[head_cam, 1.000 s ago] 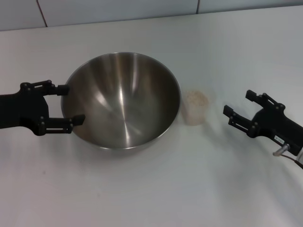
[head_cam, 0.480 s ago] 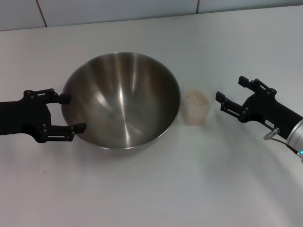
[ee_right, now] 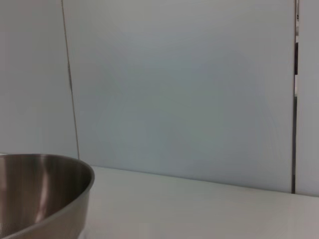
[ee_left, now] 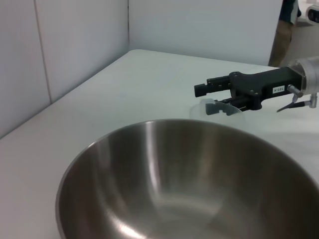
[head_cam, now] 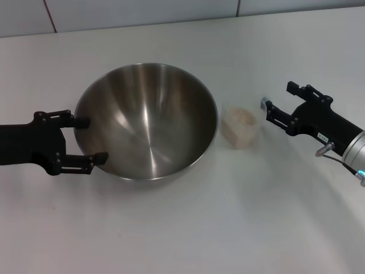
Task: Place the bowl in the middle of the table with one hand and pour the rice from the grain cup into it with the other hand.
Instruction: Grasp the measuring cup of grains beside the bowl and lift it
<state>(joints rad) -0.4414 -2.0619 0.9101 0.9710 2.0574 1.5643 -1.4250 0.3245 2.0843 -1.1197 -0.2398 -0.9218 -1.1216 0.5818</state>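
Observation:
The steel bowl (head_cam: 147,120) stands on the white table (head_cam: 188,228), left of centre. It also shows in the left wrist view (ee_left: 189,184) and the right wrist view (ee_right: 45,194). My left gripper (head_cam: 97,138) is open, both its fingertips over the bowl's left rim. The clear grain cup (head_cam: 239,128) with rice (head_cam: 240,117) stands just right of the bowl and looks slightly tipped. My right gripper (head_cam: 277,96) is open at the cup's right side, its near finger at the rim. In the left wrist view the right gripper (ee_left: 209,97) meets the cup's rim (ee_left: 207,106).
A pale wall runs along the table's far edge (head_cam: 142,14). The bowl and the cup stand almost touching.
My right gripper has moved left and away from me up to the cup, which now looks tipped. My left gripper has slid a little right along the bowl's side.

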